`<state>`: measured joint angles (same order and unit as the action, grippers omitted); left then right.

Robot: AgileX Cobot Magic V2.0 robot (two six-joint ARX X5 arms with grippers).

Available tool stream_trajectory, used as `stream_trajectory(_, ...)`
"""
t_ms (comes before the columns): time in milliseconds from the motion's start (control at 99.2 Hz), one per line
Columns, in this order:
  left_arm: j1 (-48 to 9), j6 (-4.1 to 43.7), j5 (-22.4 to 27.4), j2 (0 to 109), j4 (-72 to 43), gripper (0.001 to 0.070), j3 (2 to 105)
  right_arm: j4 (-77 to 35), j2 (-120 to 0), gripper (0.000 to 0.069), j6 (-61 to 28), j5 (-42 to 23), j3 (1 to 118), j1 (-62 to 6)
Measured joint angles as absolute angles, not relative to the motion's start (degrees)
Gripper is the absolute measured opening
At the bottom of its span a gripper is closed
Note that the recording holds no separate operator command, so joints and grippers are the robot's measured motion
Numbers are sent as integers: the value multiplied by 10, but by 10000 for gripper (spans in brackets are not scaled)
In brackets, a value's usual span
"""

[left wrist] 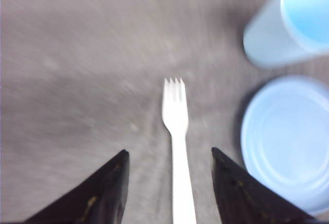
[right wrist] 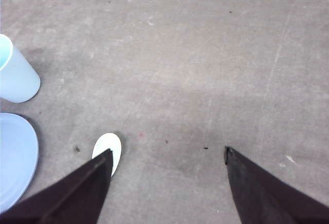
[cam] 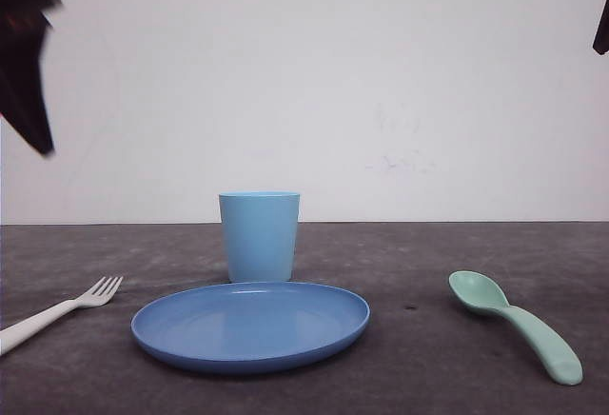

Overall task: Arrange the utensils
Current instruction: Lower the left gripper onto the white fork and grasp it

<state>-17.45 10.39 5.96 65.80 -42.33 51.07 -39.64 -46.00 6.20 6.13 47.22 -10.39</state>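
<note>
A white fork (cam: 57, 312) lies on the dark table at the front left, tines pointing toward the plate. The mint-green spoon (cam: 519, 325) lies at the front right, bowl toward the back. My left gripper (left wrist: 169, 154) hangs open above the fork (left wrist: 176, 131), whose handle runs between the two fingers; this view is blurred. My right gripper (right wrist: 167, 152) is open over bare table, and one finger covers part of the spoon's bowl (right wrist: 109, 147). High in the front view, the left arm (cam: 27, 72) shows at the left edge and the right arm (cam: 601, 25) at the right edge.
A blue round plate (cam: 250, 325) sits at the front centre between the utensils. A light blue cup (cam: 259, 236) stands upright just behind it. A white wall closes off the back of the table. Bare table lies beyond the spoon on the right.
</note>
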Motion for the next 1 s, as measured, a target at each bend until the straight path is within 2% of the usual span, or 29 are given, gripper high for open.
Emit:
stream_trajectory(343, -216, 114, 46, 798, -396, 300, 511, -396, -460, 436, 62, 61, 472, -104)
stream_trajectory(686, -239, 122, 31, 869, -365, 295, 511, -396, -460, 436, 62, 61, 472, -104)
stream_trajectory(756, -241, 122, 29, 879, -363, 244, 511, -396, -460, 436, 62, 61, 472, -104)
stream_trajectory(877, -243, 127, 21, 886, -361, 71, 511, -396, -460, 436, 62, 61, 472, -104)
stream_trajectory(928, -244, 129, 21, 886, -360, 42, 512, -396, -460, 436, 62, 61, 472, -104)
stream_trajectory(998, -245, 130, 20, 886, -360, 38, 512, -396, -460, 436, 62, 61, 472, -105)
